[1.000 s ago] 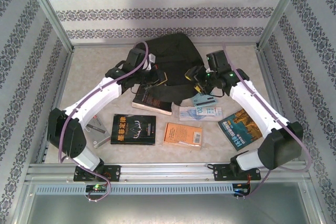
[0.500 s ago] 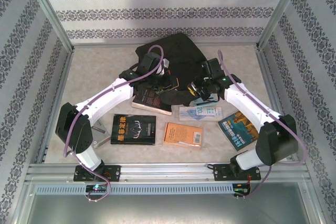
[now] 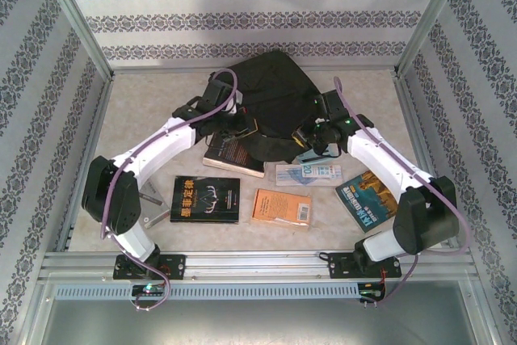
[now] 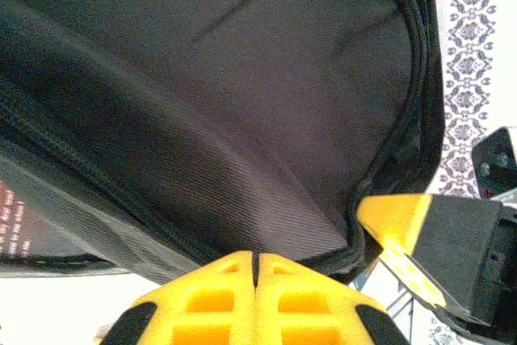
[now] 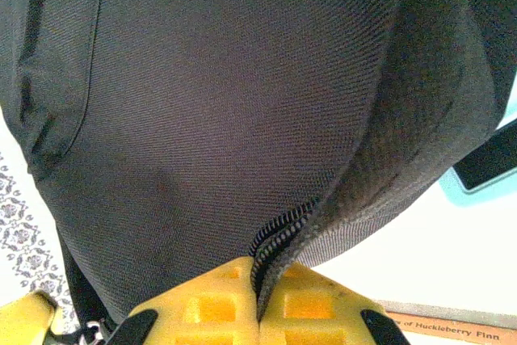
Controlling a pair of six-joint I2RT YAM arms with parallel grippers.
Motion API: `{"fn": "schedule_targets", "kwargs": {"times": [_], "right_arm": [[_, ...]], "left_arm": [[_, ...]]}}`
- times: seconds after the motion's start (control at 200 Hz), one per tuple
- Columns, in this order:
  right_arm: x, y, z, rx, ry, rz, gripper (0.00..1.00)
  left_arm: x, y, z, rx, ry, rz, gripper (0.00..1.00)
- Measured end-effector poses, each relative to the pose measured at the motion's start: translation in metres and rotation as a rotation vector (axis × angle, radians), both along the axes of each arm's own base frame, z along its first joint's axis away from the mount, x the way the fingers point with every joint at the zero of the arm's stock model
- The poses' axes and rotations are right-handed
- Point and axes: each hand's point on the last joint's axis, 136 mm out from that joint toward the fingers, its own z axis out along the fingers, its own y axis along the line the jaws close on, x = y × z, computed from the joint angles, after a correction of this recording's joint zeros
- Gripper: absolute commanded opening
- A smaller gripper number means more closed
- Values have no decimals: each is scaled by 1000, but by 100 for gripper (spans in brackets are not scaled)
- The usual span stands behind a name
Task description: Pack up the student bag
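The student bag (image 3: 271, 86), a black fabric backpack, lies at the back middle of the table. My left gripper (image 3: 246, 127) is at its near left edge. In the left wrist view its yellow jaws (image 4: 254, 258) are pressed together on a fold of the bag's fabric (image 4: 242, 78). My right gripper (image 3: 305, 133) is at the bag's near right edge. In the right wrist view it (image 5: 260, 280) is shut on the bag's zipper edge (image 5: 283, 228). The two grippers are close together, and a right finger (image 4: 392, 214) shows in the left wrist view.
Books lie in front of the bag: a dark one (image 3: 234, 155) under the left arm, a black one (image 3: 205, 198), an orange one (image 3: 281, 207), a blue-covered one (image 3: 368, 197) and a white-blue booklet (image 3: 308, 173). A grey item (image 3: 149, 199) lies at the left.
My right gripper has moved in to the bag's near right edge and shut on the zipper edge. The left arm shifted slightly along the bag while staying shut.
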Motion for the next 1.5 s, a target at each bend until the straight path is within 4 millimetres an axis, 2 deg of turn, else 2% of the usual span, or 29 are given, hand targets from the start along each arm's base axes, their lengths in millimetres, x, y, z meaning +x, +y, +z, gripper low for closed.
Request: {"fn": "schedule_targets", "kwargs": {"times": [0.255,0.43,0.67,0.854,0.969,1.064,1.244,1.364,1.499], "right_arm": [[8,12,10,24,-50,82,0],[14,17,17,26,-81,122,0],[17,13,21,-2,-96,121,0],[26,15,26,-15,-106,126,0],[30,18,27,-36,-118,147,0],[31,20,26,-96,-138,181,0],[31,26,35,-217,-212,262,0],[32,27,41,-280,-255,307,0],[27,29,38,-322,-270,365,0]], "left_arm": [[15,24,3,-47,8,33,0],[25,33,2,-71,14,47,0],[23,33,5,-89,9,34,0],[19,37,26,-89,-55,29,0],[21,39,31,-75,-74,31,0],[26,39,34,-66,-73,33,0],[49,40,42,-30,-83,37,0],[58,41,37,14,-70,32,0],[60,43,28,42,-47,23,0]]}}
